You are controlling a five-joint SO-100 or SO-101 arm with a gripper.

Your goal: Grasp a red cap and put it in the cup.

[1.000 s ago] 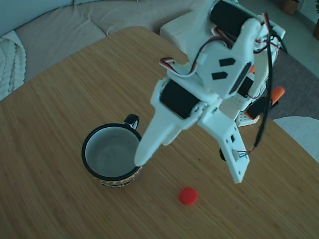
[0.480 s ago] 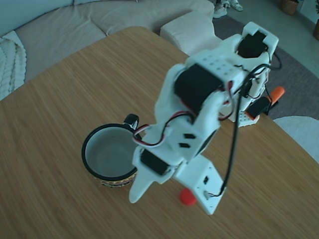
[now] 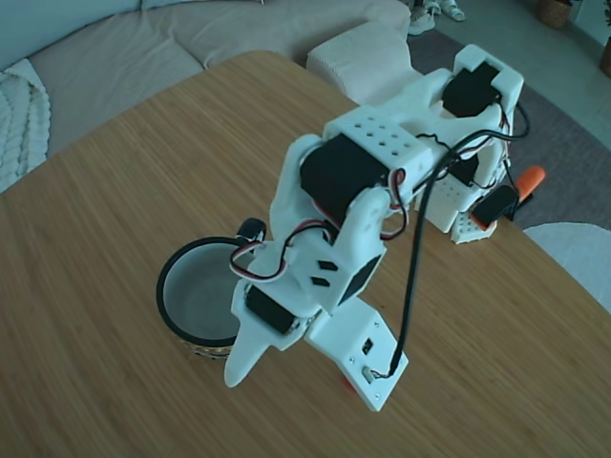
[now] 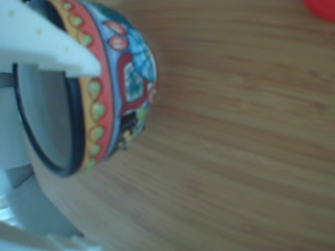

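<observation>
Jaws (image 3: 296,377) hang spread wide and empty low over the wooden desk (image 3: 115,191) in the fixed view, one white finger (image 3: 246,358) pointing down just beside the cup (image 3: 181,301), the other broad one to its right. The red cap (image 3: 347,384) lies on the desk right of the cup, nearly all hidden under that broad finger, only a sliver showing. In the other view the cup (image 4: 112,78) fills the upper left with its patterned band, and a red edge of the cap (image 4: 322,8) shows at the top right corner.
</observation>
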